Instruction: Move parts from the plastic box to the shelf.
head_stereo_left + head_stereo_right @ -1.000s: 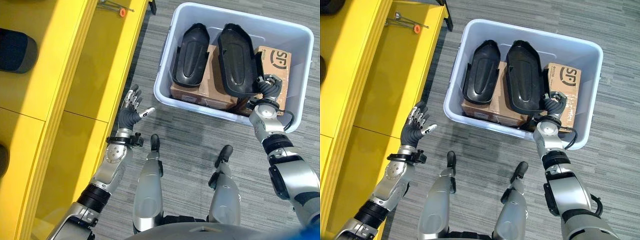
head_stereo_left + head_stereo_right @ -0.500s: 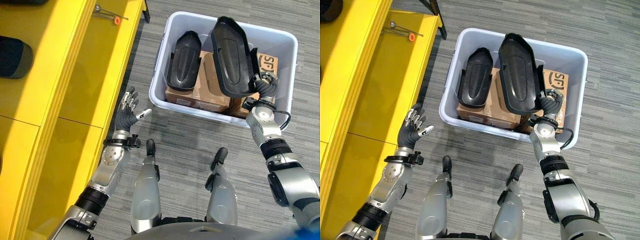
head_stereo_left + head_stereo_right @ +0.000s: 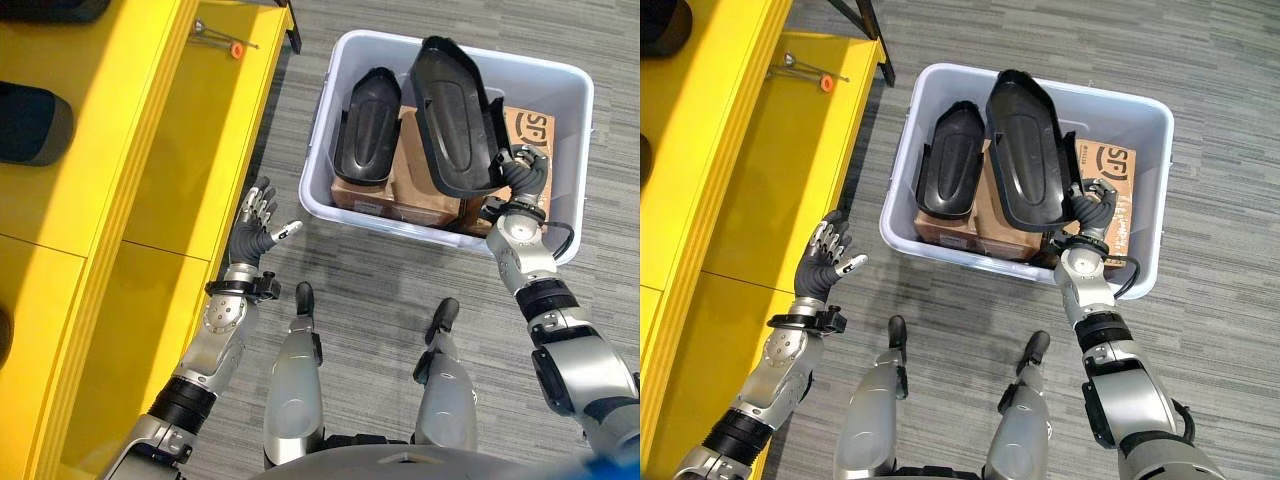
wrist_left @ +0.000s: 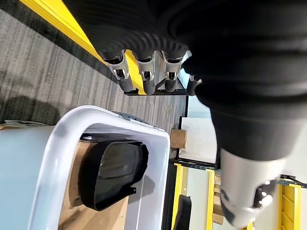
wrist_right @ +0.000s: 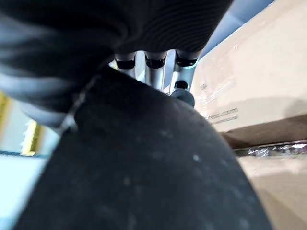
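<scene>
the yellow shelf (image 3: 150, 150) runs along the robot's left, the plastic box (image 3: 1145, 215) sits on the floor ahead. the right hand (image 3: 1092, 205) is clenched on the long black part (image 3: 1025, 150), tilted up over the cardboard inside; a smaller black part (image 3: 952, 165) lies beside it. lifting step; next, swing it across to the shelf. left hand (image 3: 258, 228) hangs released.

You're looking down on grey striped carpet (image 3: 370, 270) across the floor. To your left stands a bright yellow shelf unit (image 3: 110, 200) with stepped levels, a black leg (image 3: 865, 35) at its far end, light glancing off its surfaces.
</scene>
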Motion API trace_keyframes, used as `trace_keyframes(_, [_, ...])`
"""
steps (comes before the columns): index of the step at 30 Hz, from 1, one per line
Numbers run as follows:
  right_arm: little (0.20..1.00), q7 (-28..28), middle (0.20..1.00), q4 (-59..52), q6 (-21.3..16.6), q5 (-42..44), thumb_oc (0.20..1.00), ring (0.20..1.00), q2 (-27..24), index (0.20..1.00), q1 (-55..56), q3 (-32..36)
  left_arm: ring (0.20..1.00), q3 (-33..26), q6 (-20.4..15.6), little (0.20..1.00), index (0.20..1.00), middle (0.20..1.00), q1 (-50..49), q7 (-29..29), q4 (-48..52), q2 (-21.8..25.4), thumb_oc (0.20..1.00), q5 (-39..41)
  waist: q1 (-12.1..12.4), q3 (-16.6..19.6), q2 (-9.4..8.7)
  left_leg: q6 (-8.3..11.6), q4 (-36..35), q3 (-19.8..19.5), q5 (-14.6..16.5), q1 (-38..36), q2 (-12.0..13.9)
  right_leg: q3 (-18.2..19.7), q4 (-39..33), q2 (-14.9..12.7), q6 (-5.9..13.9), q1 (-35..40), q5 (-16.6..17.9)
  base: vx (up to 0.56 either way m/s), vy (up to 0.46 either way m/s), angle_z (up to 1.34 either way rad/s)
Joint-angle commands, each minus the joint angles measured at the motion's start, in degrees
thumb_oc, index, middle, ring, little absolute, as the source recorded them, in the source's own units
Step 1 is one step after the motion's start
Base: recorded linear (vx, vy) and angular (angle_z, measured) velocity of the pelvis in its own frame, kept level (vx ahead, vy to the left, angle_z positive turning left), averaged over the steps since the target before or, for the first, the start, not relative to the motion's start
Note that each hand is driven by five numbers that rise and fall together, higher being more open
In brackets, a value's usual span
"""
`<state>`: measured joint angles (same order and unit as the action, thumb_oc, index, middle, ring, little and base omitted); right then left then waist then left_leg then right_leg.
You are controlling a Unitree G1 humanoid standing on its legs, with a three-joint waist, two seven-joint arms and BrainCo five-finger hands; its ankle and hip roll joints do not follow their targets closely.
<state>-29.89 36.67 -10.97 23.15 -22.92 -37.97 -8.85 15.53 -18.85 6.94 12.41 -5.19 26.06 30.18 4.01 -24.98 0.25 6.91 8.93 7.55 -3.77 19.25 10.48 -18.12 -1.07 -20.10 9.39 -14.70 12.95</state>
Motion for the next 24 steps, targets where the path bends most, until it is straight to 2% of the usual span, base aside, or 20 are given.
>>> trace_keyframes(1, [0.200,1.62,0.200,-6.40,-4.35,-3.44,0.200,0.200,-0.44,0.200,1.56,-0.45,1.000,-2.21,-2.00,1.000,1.000,1.000,-2.34,-0.91,3.46,0.90,1.000,-0.64,0.61,4.26,-0.53,1.12,-0.51,1.26,0.49,-3.12,3.11,3.77,7.60,0.45,1.22,4.01,-7.33,0.00,-0.048,-0.08])
trace_keyframes(12, [0.200,6.97,0.200,-12.41,-3.94,-5.56,0.200,0.200,1.28,0.200,7.85,-3.20,1.000,-3.56,-0.74,1.000,1.000,1.000,-7.38,-4.33,3.51,0.14,1.000,0.11,-0.32,6.37,-0.70,2.41,-4.34,2.07,-2.67,-10.11,7.77,4.68,11.89,4.94,-0.76,6.01,-12.05,-0.01,-0.075,-0.12])
trace_keyframes(14, [0.200,7.64,0.200,-12.28,-3.85,-5.81,0.200,0.200,1.41,0.200,7.97,-3.93,1.000,-3.91,-0.66,1.000,1.000,1.000,-8.10,-4.74,3.38,0.00,1.000,0.25,-0.40,7.03,-0.33,2.65,-5.00,2.16,-3.69,-10.85,8.68,4.49,12.54,5.92,-1.23,6.09,-12.68,-0.02,-0.093,-0.11])
trace_keyframes(16, [0.200,8.63,0.200,-11.49,-3.55,-6.66,0.200,0.200,1.30,0.200,7.05,-5.65,1.000,-4.56,-0.71,1.000,1.000,1.000,-9.27,-4.77,3.15,-0.42,1.000,0.27,-0.46,7.53,0.45,2.85,-5.56,2.42,-4.36,-12.92,9.91,4.97,15.18,7.44,-1.99,6.27,-14.75,-0.03,-0.084,-0.08])
trace_keyframes(17, [0.200,8.63,0.200,-11.45,-3.56,-6.66,0.200,0.200,1.30,0.200,6.99,-5.68,1.000,-4.60,-0.70,1.000,1.000,1.000,-9.25,-4.77,3.17,-0.44,1.000,0.27,-0.43,7.66,0.50,2.84,-5.70,2.45,-4.58,-12.75,9.98,4.98,15.00,7.55,-2.06,6.10,-14.51,-0.04,-0.088,-0.08])
trace_keyframes(19, [0.200,9.79,0.200,-10.83,-3.27,-6.99,0.200,0.200,1.19,0.200,5.80,-7.35,1.000,-5.90,-0.81,1.000,1.000,1.000,-10.59,-4.56,2.81,-1.31,1.000,0.56,-0.24,7.85,1.22,2.69,-5.60,2.37,-5.05,-14.28,10.78,5.55,18.05,8.75,-3.00,5.85,-16.65,-0.04,-0.097,-0.14])
trace_keyframes(21, [0.200,10.73,0.200,-11.18,-3.32,-7.15,0.200,0.200,0.82,0.200,5.16,-8.64,1.000,-6.57,-0.79,1.000,1.000,1.000,-11.67,-4.66,2.51,-2.22,1.000,0.82,0.09,7.73,2.01,3.07,-5.32,1.30,-7.51,-14.21,11.97,4.81,20.65,10.00,-4.52,5.70,-18.68,-0.07,-0.133,-0.06])
trace_keyframes(22, [0.200,10.73,0.200,-11.18,-3.32,-7.15,0.200,0.200,0.81,0.200,5.13,-8.63,1.000,-6.58,-0.79,1.000,1.000,1.000,-11.65,-4.67,2.51,-2.23,1.000,0.82,0.08,7.85,2.10,3.06,-5.42,1.25,-7.70,-14.02,12.06,4.74,20.43,10.14,-4.58,5.59,-18.45,-0.08,-0.129,0.04])
trace_keyframes(24, [0.200,11.20,0.200,-10.21,-3.55,-6.97,0.200,0.200,0.73,0.200,4.58,-9.12,1.000,-6.59,-0.69,1.000,1.000,1.000,-12.66,-5.05,1.99,-2.75,1.000,0.76,0.68,7.69,2.84,3.87,-5.80,0.05,-11.40,-13.61,12.91,3.49,20.43,11.52,-5.73,6.09,-19.01,-0.08,-0.125,0.10])
